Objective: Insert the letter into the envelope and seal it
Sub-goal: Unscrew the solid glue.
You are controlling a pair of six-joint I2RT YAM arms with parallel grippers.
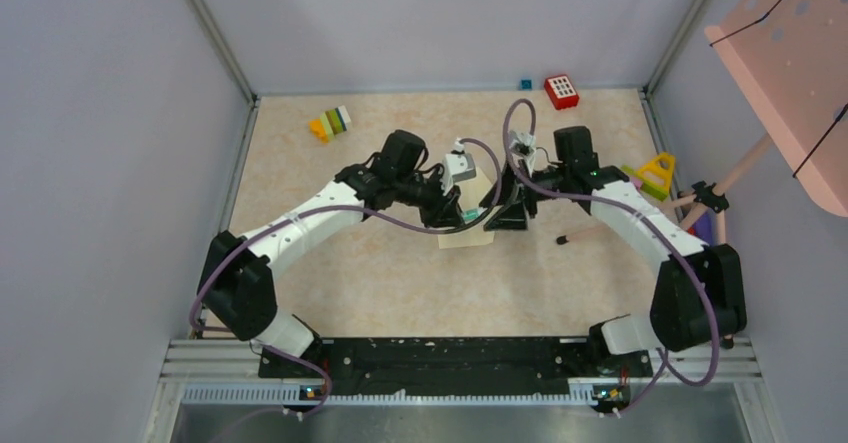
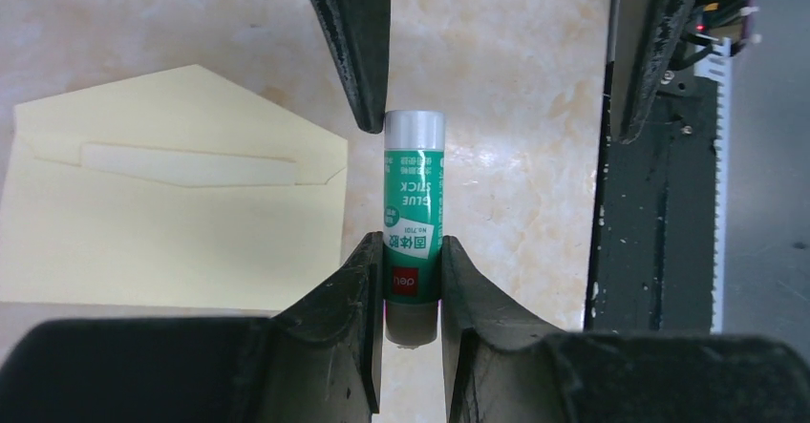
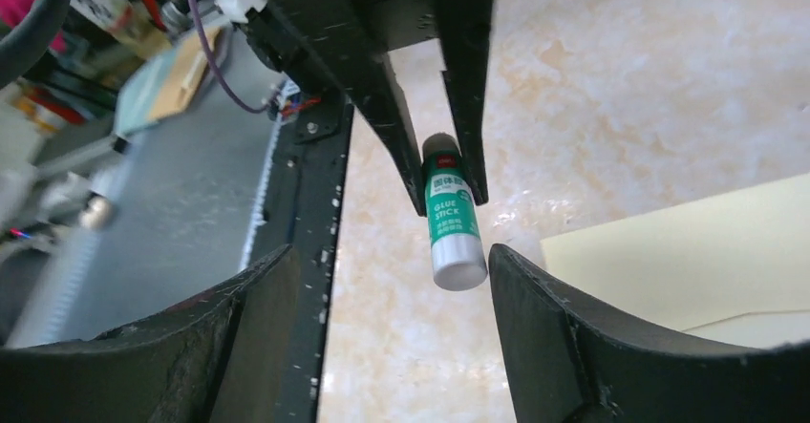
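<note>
Between the arms at mid-table, the left gripper [image 2: 411, 251] pinches a green glue stick [image 2: 413, 203] by its base. Past it, the right gripper [image 3: 392, 256] stands wide around the silver cap. Beside them the envelope [image 2: 172, 222] lies flat on the table [image 2: 516, 60], flap open.

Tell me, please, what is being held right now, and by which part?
The left gripper clamps the glue stick at its base end, opposite the silver cap; the right gripper holds nothing.
</note>
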